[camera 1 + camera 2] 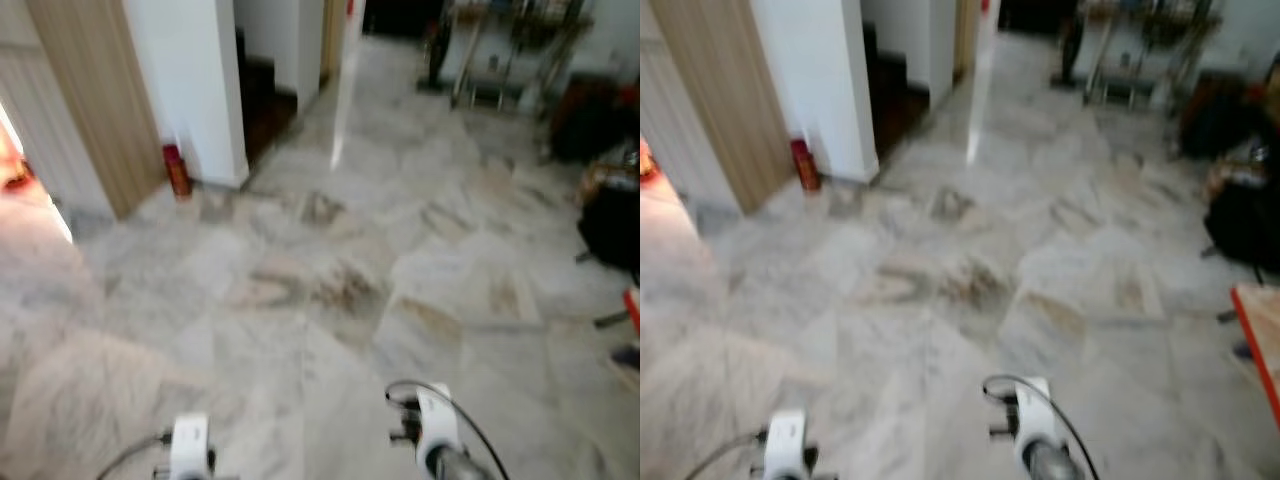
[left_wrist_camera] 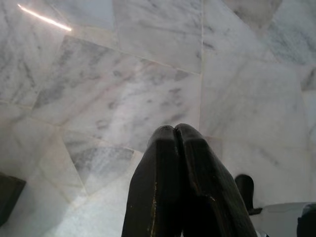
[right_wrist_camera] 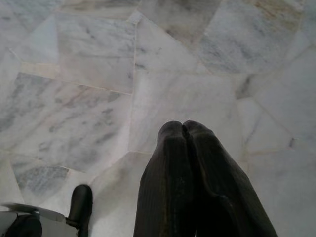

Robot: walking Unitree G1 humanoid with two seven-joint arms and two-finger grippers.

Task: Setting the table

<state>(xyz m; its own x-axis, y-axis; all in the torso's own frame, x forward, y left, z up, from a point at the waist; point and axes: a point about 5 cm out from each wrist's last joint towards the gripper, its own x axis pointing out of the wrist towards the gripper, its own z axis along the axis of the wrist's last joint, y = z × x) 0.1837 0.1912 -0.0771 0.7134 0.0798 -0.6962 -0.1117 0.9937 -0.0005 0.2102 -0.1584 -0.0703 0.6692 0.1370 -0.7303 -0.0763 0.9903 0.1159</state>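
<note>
The robot is walking over the grey marble tile floor [image 1: 330, 300]. The left gripper [image 2: 175, 129] and right gripper [image 3: 183, 124] hang with jaws closed, holding nothing. The red-edged wooden counter [image 1: 1262, 340] lies at three o'clock; it should turn there slowly. No tableware can be seen.

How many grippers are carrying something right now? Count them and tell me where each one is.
0. The left gripper and the right gripper both hang shut and empty above the marble floor.
</note>
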